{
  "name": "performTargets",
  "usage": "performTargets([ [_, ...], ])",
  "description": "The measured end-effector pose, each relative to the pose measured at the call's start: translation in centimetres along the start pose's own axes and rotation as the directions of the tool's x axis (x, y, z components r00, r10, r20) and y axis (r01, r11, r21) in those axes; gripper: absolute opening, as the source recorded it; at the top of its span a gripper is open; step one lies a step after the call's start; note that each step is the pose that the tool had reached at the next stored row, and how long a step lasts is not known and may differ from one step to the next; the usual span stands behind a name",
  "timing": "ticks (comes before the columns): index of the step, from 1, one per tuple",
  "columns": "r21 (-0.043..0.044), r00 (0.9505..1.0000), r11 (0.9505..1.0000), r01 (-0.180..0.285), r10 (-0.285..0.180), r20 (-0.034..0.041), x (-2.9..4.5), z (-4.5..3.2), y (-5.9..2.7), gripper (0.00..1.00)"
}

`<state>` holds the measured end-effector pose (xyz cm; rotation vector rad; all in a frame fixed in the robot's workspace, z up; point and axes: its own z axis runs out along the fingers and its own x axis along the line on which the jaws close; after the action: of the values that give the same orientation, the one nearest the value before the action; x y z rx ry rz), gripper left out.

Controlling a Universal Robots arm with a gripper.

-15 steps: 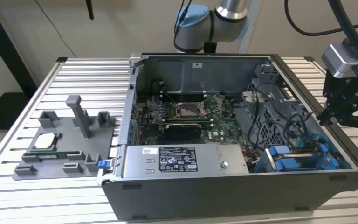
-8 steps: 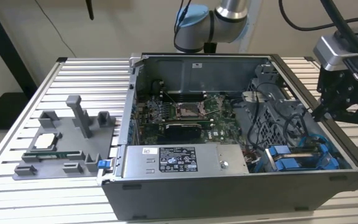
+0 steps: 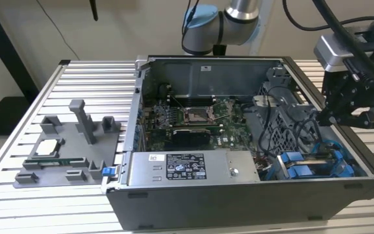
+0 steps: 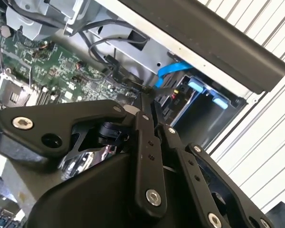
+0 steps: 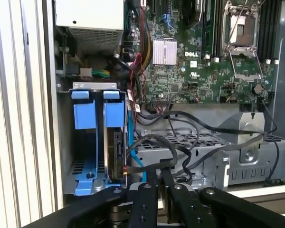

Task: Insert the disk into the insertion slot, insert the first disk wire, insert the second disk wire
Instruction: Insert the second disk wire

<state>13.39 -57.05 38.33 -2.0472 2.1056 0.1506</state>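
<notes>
Jaws are pulled in nearly together on the black gripper (image 5: 159,172), and as far as we can see they've got a thin black wire (image 5: 138,166) pinched between the tips. In the first wrist view that wire runs from the tips across to a small plug (image 5: 126,169) sitting right at the end of the flat silver-grey disk (image 5: 116,152) in its bright blue plastic carrier. We can't tell if the plug is actually seated.

The disk stands on edge inside the grey metal drive cage slot (image 5: 96,86), in the bay nearer the green motherboard (image 5: 190,71), with 1 more blue carrier (image 5: 83,115) just beside it.

In the exterior view the gripper hangs over the open black computer case (image 3: 239,207) at the exterior view's right, above the cage. The grey labelled power-supply box (image 3: 187,168) sits further to that view's left. A grey parts tray (image 3: 64,161) lies outside the case on the slatted metal table (image 3: 18,204).
</notes>
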Motion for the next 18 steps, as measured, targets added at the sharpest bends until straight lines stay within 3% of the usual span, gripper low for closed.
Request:
performTargets([
  [3,-0.0013,1.0000,1.0000,-0.001,0.001,-0.0001,0.00,-0.04,0.60,0.00],
  [8,-0.0132,1.0000,0.9999,-0.004,0.004,-0.0005,0.01,-0.11,1.59,0.00],
  [11,-0.0138,1.0000,0.9999,-0.004,0.004,-0.0009,0.06,-0.11,2.92,0.00],
  [13,-0.0149,1.0000,0.9999,-0.004,0.004,-0.0052,0.11,-0.04,3.55,0.00],
  [15,-0.0167,0.9998,0.9999,-0.004,0.004,-0.0171,0.23,-0.03,3.83,0.00],
  [17,-0.0209,0.9992,0.9998,-0.004,0.003,-0.0398,0.36,-0.06,3.89,0.00],
  [18,-0.0234,0.9985,0.9997,-0.004,0.002,-0.0554,0.41,-0.08,3.90,0.00],
])
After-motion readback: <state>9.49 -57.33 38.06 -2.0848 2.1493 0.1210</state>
